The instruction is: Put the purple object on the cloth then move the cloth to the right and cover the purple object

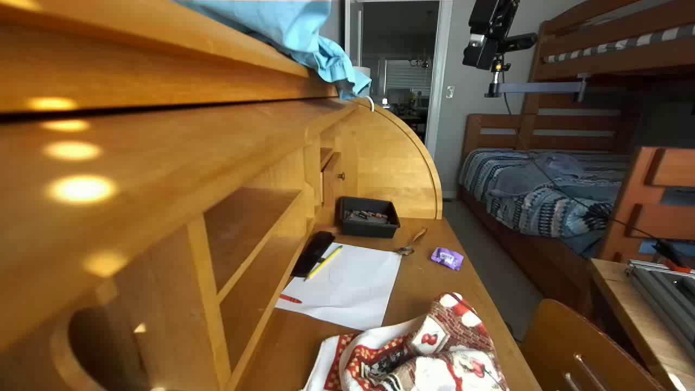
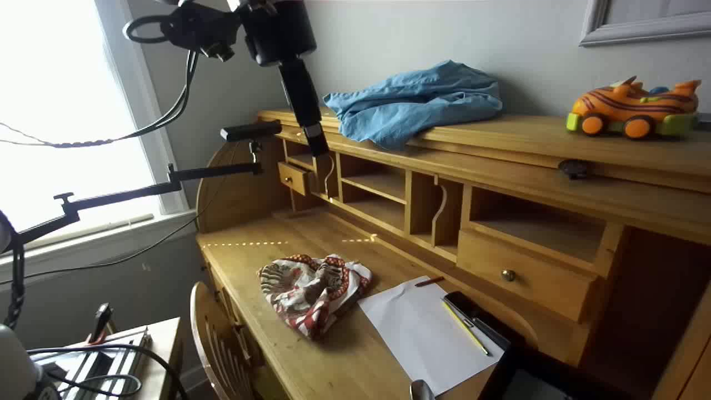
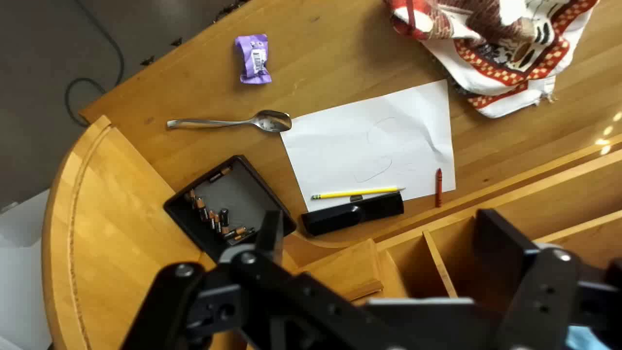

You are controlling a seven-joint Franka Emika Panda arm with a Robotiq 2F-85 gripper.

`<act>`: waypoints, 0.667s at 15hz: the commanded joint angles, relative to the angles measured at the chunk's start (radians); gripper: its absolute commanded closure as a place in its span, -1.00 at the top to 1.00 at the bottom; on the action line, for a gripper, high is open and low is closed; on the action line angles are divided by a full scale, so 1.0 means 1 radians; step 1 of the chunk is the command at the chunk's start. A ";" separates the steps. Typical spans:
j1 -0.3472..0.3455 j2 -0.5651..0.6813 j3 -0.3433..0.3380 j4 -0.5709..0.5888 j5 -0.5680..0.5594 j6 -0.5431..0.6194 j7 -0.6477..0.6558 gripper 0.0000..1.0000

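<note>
In an exterior view, the purple packet (image 1: 447, 259) lies near the paper (image 1: 347, 282). In an exterior view, the crumpled cloth (image 2: 316, 291) sits just beside that paper. In the wrist view, the hand (image 3: 381, 215) gapes wide, gripping nothing.

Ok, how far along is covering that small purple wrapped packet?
Nothing looks done: the purple wrapped packet lies uncovered on the wooden desk, apart from the crumpled red-and-white patterned cloth. Nothing's in hand: the black gripper is open and empty. Remaining: packet onto cloth, then cloth rightward over it.
</note>
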 commanded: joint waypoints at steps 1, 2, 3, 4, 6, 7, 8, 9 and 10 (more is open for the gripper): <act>0.006 0.001 -0.005 0.002 -0.003 -0.002 0.002 1.00; 0.006 0.001 -0.005 0.002 -0.003 -0.002 0.002 1.00; 0.006 0.001 -0.005 0.002 -0.003 -0.002 0.002 1.00; 0.006 0.001 -0.005 0.002 -0.003 -0.002 0.002 1.00; 0.006 0.001 -0.005 0.002 -0.003 -0.002 0.002 1.00; 0.006 0.001 -0.005 0.002 -0.003 -0.002 0.002 1.00; -0.015 0.021 0.008 0.013 -0.022 -0.029 0.056 1.00; -0.043 0.047 0.021 0.020 -0.043 -0.056 0.127 1.00; -0.049 0.057 0.016 0.014 -0.040 -0.065 0.157 1.00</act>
